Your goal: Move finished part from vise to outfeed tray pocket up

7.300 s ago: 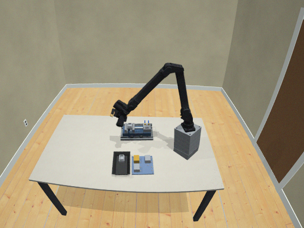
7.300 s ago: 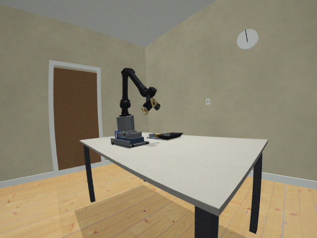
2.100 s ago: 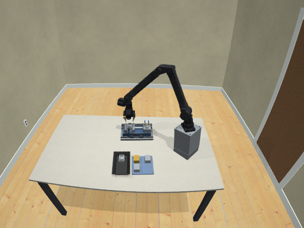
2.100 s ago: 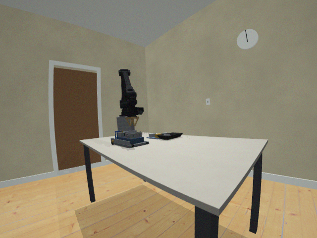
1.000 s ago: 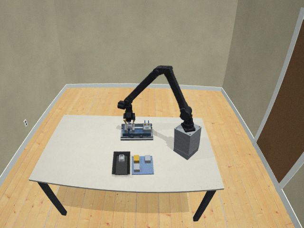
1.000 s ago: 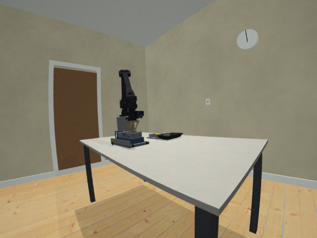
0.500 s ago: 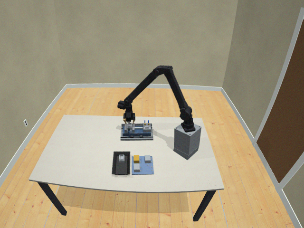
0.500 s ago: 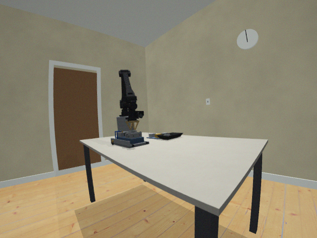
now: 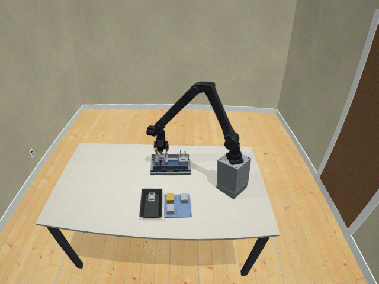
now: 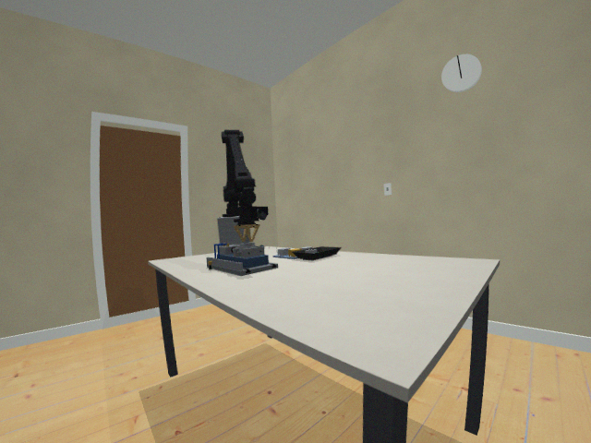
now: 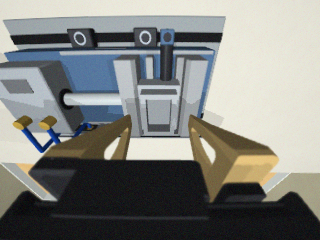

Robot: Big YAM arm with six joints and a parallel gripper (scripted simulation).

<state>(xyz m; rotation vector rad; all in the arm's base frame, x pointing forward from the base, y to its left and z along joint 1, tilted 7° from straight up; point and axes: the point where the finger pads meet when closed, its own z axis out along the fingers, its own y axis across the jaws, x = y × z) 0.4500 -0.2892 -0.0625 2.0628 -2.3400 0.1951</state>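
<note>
The finished part (image 11: 159, 107) (image 9: 160, 159) is a light grey block. It sits clamped between the two grey jaws of the blue vise (image 11: 95, 75) (image 9: 176, 166) (image 10: 241, 261) at the table's middle back. My gripper (image 11: 159, 119) (image 9: 160, 151) (image 10: 247, 233) is open and empty. It hangs just above the part, with one tan finger on each side of it and touching nothing. The black outfeed tray (image 9: 150, 210) (image 10: 319, 252) lies near the table's front edge. A small grey part (image 9: 151, 196) lies at its far end.
A blue pallet (image 9: 183, 210) right of the tray carries a yellow block (image 9: 169, 197) and two grey blocks (image 9: 183, 197). The vise's grey actuator box has yellow fittings with blue hoses and sits on its left in the wrist view. The arm's grey pedestal (image 9: 233, 176) stands at the right.
</note>
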